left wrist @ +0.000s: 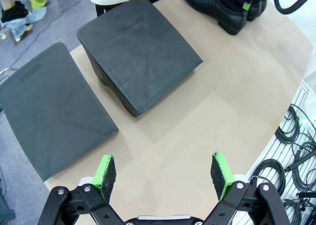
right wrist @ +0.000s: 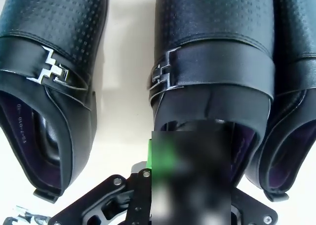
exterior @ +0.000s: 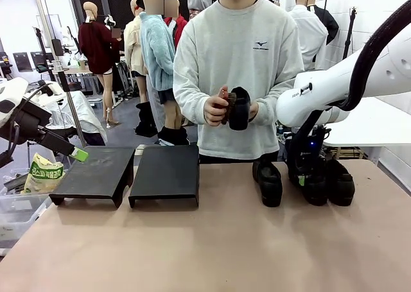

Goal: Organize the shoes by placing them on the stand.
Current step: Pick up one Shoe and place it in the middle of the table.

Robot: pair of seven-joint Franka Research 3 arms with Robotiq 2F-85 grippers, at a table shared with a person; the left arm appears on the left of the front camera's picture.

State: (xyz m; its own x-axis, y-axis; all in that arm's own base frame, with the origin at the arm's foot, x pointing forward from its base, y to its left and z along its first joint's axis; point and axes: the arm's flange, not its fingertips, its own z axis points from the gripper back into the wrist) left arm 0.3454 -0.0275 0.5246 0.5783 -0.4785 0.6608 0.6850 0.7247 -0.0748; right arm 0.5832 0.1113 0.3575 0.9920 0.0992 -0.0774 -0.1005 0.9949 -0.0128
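A light brown paper-covered table point(exterior: 212, 240) carries the stand, 2 low matte-black platforms with sloped tops set side by side, 1 at the robot's left point(exterior: 96, 170) and 1 just beside it toward the middle point(exterior: 166, 170); both tops are bare. To the robot's right, 3 glossy black leather shoes with perforated toes and silver buckle straps stand in a row near the far edge: the left shoe point(exterior: 268, 181) a little apart, the middle shoe point(exterior: 316, 188) and the right shoe point(exterior: 341, 184) touching. The right gripper point(exterior: 306, 175) is down at the middle shoe, its jaws pressed together on the rim of the ankle opening, though the fingers are blurred in the wrist view. The left gripper point(left wrist: 163, 170) hangs above the table's near-left corner by the platforms, its green-padded fingers point(left wrist: 104, 170) spread wide and holding nothing. At the far side a person in a grey sweatshirt point(exterior: 237, 54) holds a 4th black shoe point(exterior: 239, 109) in one hand and a brush in the other at waist height.
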